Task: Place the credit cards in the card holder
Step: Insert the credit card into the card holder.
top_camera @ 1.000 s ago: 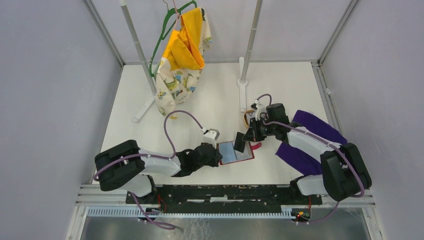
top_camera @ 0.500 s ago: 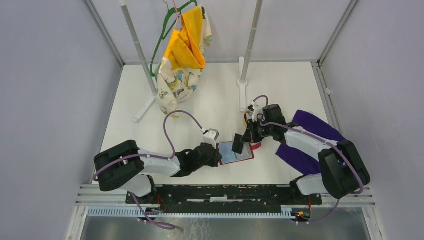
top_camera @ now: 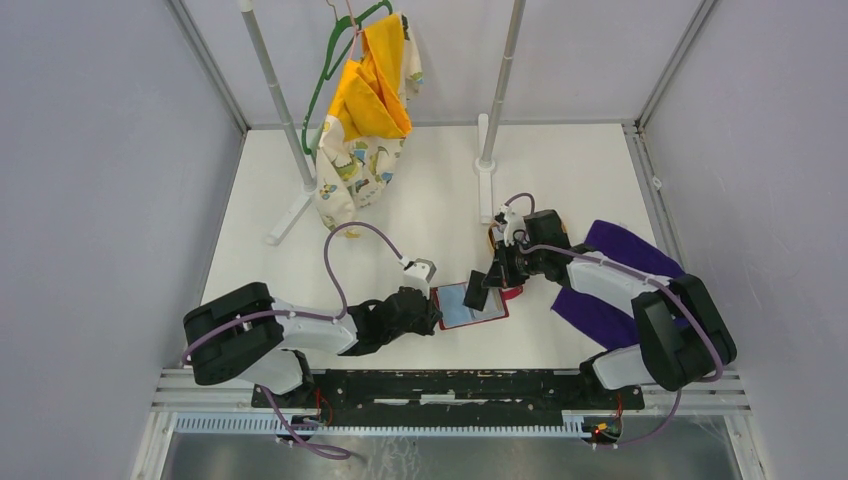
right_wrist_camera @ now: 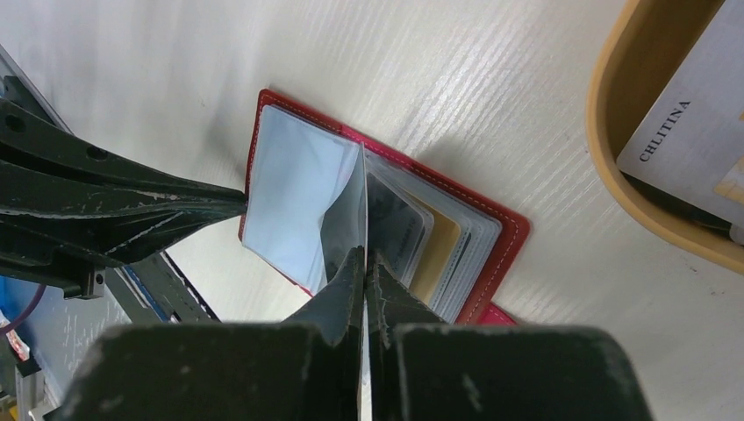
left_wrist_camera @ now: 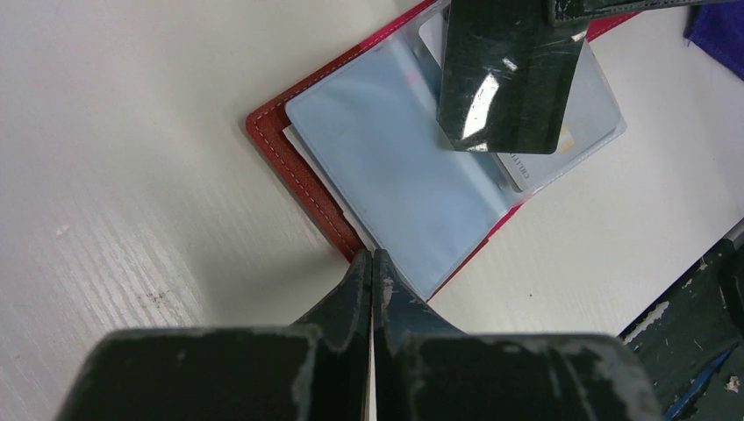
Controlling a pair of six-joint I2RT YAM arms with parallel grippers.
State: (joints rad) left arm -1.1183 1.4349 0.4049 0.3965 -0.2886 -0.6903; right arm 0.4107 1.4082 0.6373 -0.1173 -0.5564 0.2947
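Note:
The card holder [top_camera: 452, 305] lies open on the table, red with clear sleeves [left_wrist_camera: 395, 167]; some sleeves hold cards [right_wrist_camera: 439, 246]. My left gripper [left_wrist_camera: 373, 259] is shut, with its tips [top_camera: 434, 312] pressing the holder's left edge. My right gripper [top_camera: 488, 280] is shut on a black credit card [left_wrist_camera: 509, 74], held upright over the holder's fold. In the right wrist view that card [right_wrist_camera: 363, 189] shows edge-on between the fingers [right_wrist_camera: 364, 259], standing among the sleeves. Another pale printed card [right_wrist_camera: 693, 132] lies in the wooden tray [right_wrist_camera: 614, 158].
The wooden tray [top_camera: 495, 236] sits just behind the right gripper. A purple cloth [top_camera: 610, 290] lies under the right arm. A garment on a green hanger [top_camera: 365, 110] hangs from a rack whose posts [top_camera: 497, 100] stand at the back.
The right gripper has shifted slightly left and lower with the black card, closer onto the holder. The left gripper stays pressed on the holder's edge.

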